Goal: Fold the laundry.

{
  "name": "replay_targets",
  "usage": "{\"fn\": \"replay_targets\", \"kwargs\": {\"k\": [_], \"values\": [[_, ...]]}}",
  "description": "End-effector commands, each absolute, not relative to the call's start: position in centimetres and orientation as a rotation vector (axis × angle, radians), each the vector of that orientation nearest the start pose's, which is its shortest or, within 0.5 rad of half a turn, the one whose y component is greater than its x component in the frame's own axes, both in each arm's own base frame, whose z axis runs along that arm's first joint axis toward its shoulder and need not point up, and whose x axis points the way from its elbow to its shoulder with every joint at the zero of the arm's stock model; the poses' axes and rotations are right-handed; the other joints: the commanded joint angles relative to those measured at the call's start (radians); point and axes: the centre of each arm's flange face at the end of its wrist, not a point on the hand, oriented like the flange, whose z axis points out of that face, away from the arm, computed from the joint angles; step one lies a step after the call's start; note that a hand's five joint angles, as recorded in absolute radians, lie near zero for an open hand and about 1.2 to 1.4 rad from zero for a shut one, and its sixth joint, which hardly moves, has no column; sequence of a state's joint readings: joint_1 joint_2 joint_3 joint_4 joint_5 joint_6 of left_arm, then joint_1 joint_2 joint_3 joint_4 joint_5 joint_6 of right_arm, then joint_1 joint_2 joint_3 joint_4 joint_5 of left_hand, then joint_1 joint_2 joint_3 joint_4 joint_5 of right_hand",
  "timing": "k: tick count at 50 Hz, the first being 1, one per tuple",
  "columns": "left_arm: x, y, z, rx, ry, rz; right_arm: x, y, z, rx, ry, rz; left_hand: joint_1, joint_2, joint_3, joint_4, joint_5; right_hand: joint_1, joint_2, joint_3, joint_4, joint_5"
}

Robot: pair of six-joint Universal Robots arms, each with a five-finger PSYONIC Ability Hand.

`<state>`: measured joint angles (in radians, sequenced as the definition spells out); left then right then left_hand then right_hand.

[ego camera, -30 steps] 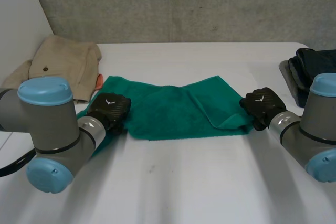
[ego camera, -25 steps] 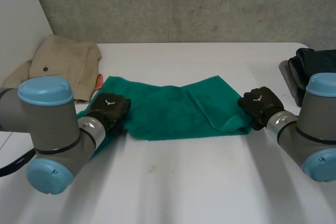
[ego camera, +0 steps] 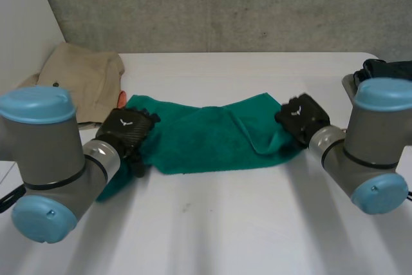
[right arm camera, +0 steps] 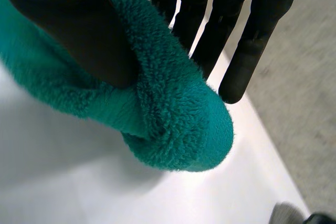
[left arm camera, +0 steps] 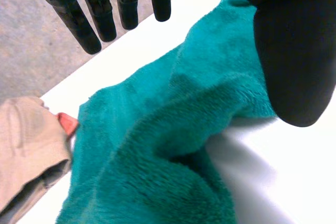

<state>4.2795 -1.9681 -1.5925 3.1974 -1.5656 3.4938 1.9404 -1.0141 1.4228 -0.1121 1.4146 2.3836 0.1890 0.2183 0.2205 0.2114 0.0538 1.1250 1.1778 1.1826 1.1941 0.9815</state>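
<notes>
A green towel [ego camera: 212,136] lies crumpled across the middle of the white table [ego camera: 244,223]. My left hand [ego camera: 127,131] rests at the towel's left end. Along its palm, the straight fingers [left arm camera: 107,11] hover above the towel [left arm camera: 157,150] and the thumb [left arm camera: 294,51] stands apart, so the hand is open. My right hand [ego camera: 301,116] is at the towel's right edge. There its thumb [right arm camera: 79,30] pinches a bunched fold of the towel [right arm camera: 178,124] against the fingers [right arm camera: 247,40].
A beige garment [ego camera: 80,82] with an orange scrap [ego camera: 121,100] beside it lies at the back left, close to the towel's left end. Dark folded clothes [ego camera: 386,72] sit at the right edge. A grey wall stands behind the table.
My right hand has moved left and away from me, carrying the towel's right edge inward. The left hand has risen slightly at the towel's left end.
</notes>
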Motion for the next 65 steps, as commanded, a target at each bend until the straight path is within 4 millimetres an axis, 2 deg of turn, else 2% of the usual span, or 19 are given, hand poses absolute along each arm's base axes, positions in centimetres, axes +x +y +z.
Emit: {"fn": "replay_targets", "kwargs": {"k": [1,5,10,18,24,27,28,29,31,34,35,38,39,42,43,47,50,56,65], "values": [[-25.0,-27.2,21.1,0.909,2.331,-1.927,28.3,-28.0,24.6,-1.347,1.947,-2.009,-0.015,-0.044,-0.046,-0.037,-0.054,0.271,0.218,0.214,0.202,0.240],[-24.8,-29.7,24.2,0.859,2.250,-2.083,28.4,-25.5,30.0,-1.224,1.805,-2.011,-0.015,-0.044,-0.046,-0.037,-0.054,0.271,0.218,0.214,0.202,0.240],[-26.3,-31.8,25.0,0.896,2.266,-2.171,28.4,-23.0,34.5,-1.133,1.637,-2.021,-0.015,-0.044,-0.046,-0.037,-0.054,0.271,0.218,0.214,0.202,0.240],[-30.8,-33.7,22.5,1.069,2.376,-2.164,28.5,-19.8,39.6,-1.044,1.407,-2.023,-0.015,-0.044,-0.046,-0.037,-0.054,0.271,0.218,0.214,0.202,0.240],[-33.8,-32.5,18.8,1.245,2.520,-2.025,28.1,-19.5,41.4,-0.962,1.353,-2.025,-0.015,-0.044,-0.046,-0.037,-0.054,0.271,0.218,0.214,0.202,0.240],[-34.6,-31.2,17.3,1.339,2.594,-1.928,27.6,-21.3,41.8,-0.901,1.366,-2.071,0.483,0.454,0.452,0.461,0.444,0.271,0.218,0.214,0.202,0.240],[-34.7,-30.9,17.2,1.356,2.602,-1.906,27.5,-22.2,41.8,-0.882,1.380,-2.091,1.020,0.991,0.989,0.998,0.981,0.271,0.218,0.214,0.202,0.240],[-34.7,-30.9,17.2,1.356,2.597,-1.904,27.4,-22.8,41.7,-0.869,1.395,-2.105,1.205,1.176,1.174,1.183,1.166,0.271,0.218,0.214,0.202,0.240],[-34.6,-31.5,17.8,1.317,2.552,-1.942,27.3,-23.9,41.5,-0.852,1.422,-2.118,1.207,1.178,1.176,1.185,1.168,0.271,0.218,0.214,0.202,0.240],[-33.6,-34.0,20.8,1.080,2.364,-2.107,26.9,-26.1,40.9,-0.820,1.480,-2.150,1.207,1.178,1.176,1.185,1.168,0.271,0.218,0.214,0.202,0.240],[-33.0,-35.0,23.0,0.930,2.254,-2.202,26.8,-27.2,40.7,-0.802,1.502,-2.173,1.207,1.178,1.176,1.185,1.168,0.271,0.218,0.214,0.202,0.240],[-32.4,-35.8,27.1,0.734,2.073,-2.369,26.6,-28.7,40.4,-0.774,1.535,-2.212,1.207,1.178,1.176,1.185,1.168,0.271,0.218,0.214,0.202,0.240],[-32.3,-35.7,30.1,0.655,1.956,-2.492,26.3,-29.7,40.5,-0.748,1.547,-2.256,1.207,1.178,1.176,1.185,1.168,0.271,0.218,0.214,0.202,0.240],[-32.4,-34.8,33.8,0.620,1.791,-2.654,25.9,-31.5,40.7,-0.686,1.568,-2.327,1.207,1.178,1.176,1.185,1.168,0.271,0.218,0.214,0.202,0.240],[-32.4,-33.8,36.3,0.601,1.682,-2.749,25.7,-32.5,40.7,-0.645,1.580,-2.367,1.207,1.178,1.176,1.185,1.168,0.271,0.218,0.214,0.202,0.240],[-31.9,-31.7,39.9,0.543,1.493,-2.845,25.6,-34.1,40.6,-0.593,1.582,-2.435,1.207,1.178,1.176,1.185,1.168,0.271,0.218,0.214,0.202,0.240],[-30.8,-30.4,41.2,0.498,1.402,-2.824,25.6,-34.7,40.1,-0.593,1.573,-2.463,1.207,1.178,1.176,1.185,1.168,0.271,0.218,0.214,0.202,0.240],[-29.1,-29.6,37.7,0.553,1.465,-2.661,25.3,-35.6,37.4,-0.591,1.635,-2.423,1.207,1.178,1.176,1.185,1.168,0.271,0.218,0.214,0.202,0.240],[-29.4,-25.5,23.2,0.884,1.942,-2.340,24.7,-35.4,26.2,-0.710,1.921,-2.150,1.207,1.178,1.176,1.185,1.168,0.271,0.218,0.214,0.202,0.240]]}}
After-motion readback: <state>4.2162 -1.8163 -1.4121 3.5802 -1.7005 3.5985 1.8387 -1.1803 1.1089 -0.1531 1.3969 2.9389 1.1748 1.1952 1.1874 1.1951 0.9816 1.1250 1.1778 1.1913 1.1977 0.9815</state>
